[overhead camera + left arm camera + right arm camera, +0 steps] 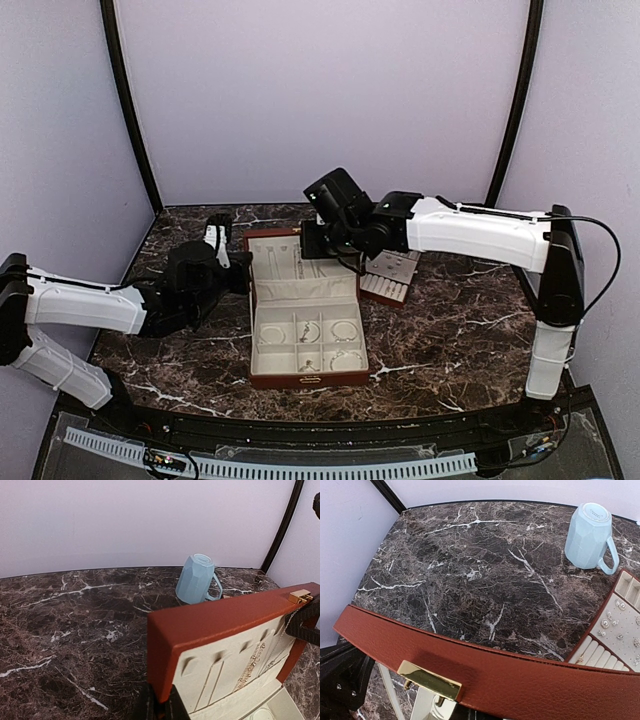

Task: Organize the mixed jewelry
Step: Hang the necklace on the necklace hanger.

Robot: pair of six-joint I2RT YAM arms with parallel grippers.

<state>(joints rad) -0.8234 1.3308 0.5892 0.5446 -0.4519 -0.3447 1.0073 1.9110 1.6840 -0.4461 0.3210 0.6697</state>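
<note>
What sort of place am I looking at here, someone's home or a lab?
Probably a robot test cell, not a home: plain lilac walls enclose a marble-patterned tabletop, and the left arm and right arm reach over a jewelry box.

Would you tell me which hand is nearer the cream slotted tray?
Right. The right hand is at the top of the lid, just left of the tray. The left hand grips the lid on its far left side.

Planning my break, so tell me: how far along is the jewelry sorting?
Done: hoops lie in compartments of the box, and a chain hangs in the lid. In hand: the left gripper clamps the lid's edge; the right gripper is shut at its top. Possibly left: studs on the tray beside the box.
</note>
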